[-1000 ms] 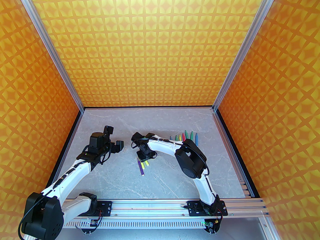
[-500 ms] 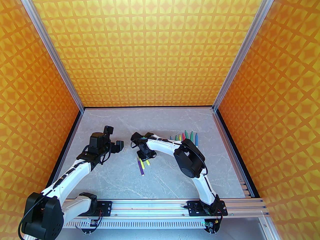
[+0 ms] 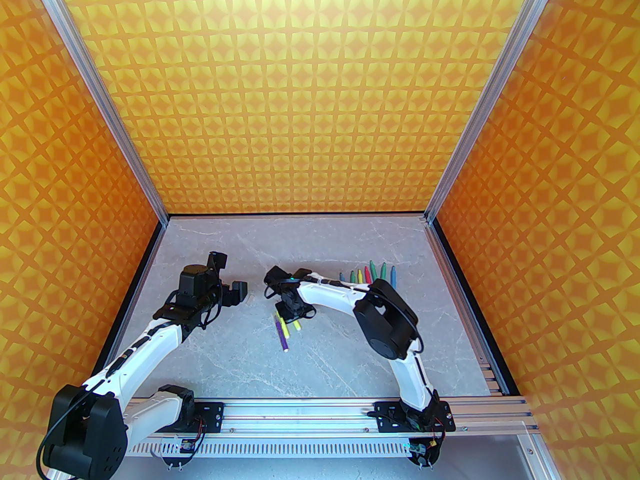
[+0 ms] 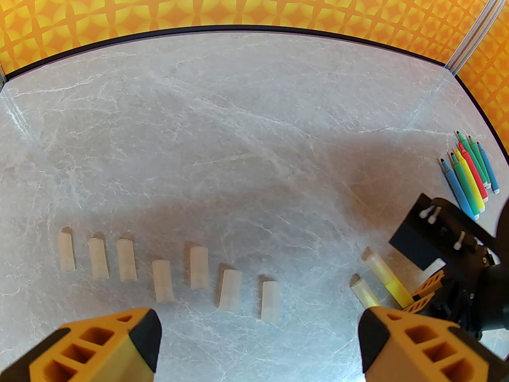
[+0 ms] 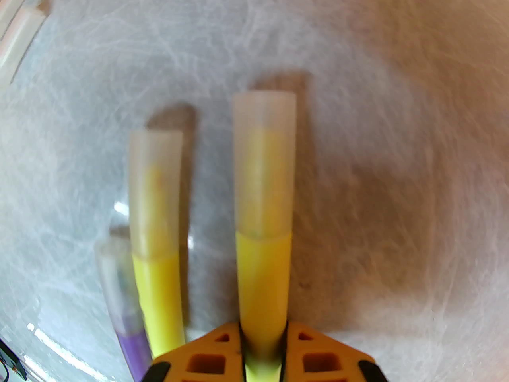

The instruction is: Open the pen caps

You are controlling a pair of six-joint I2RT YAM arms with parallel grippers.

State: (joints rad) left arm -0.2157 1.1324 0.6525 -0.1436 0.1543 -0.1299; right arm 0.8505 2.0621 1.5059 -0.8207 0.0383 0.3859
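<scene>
While the yellow pen (image 5: 263,277) is gripped low on its barrel by the right gripper (image 5: 264,348), its clear cap (image 5: 264,165) is seen seated over the tip, pointing away from the fingers. Jaws clenched tight on the barrel, no gap either side. Whether the pen is lifted off the table (image 3: 225,363) or resting on it cannot be told.

Just beside it a second yellow pen (image 5: 157,293) is laid, capped. Close against that is a purple pen (image 5: 133,348), also capped. Both blurred in the wrist view.

Left gripper (image 4: 258,332) is held released above the table, fingers wide apart, nothing between them. Ahead of it, 7 loose pen caps (image 4: 163,281) are laid in a rough row, each flat on the surface and apart from its neighbours.

Far right of table: uncapped pens (image 4: 469,173) – blue, green, yellow, red – are set side by side, tips toward the far side.

Top view: right gripper is placed approx. mid-table over the 3 capped pens, with the left gripper well apart to its left.
</scene>
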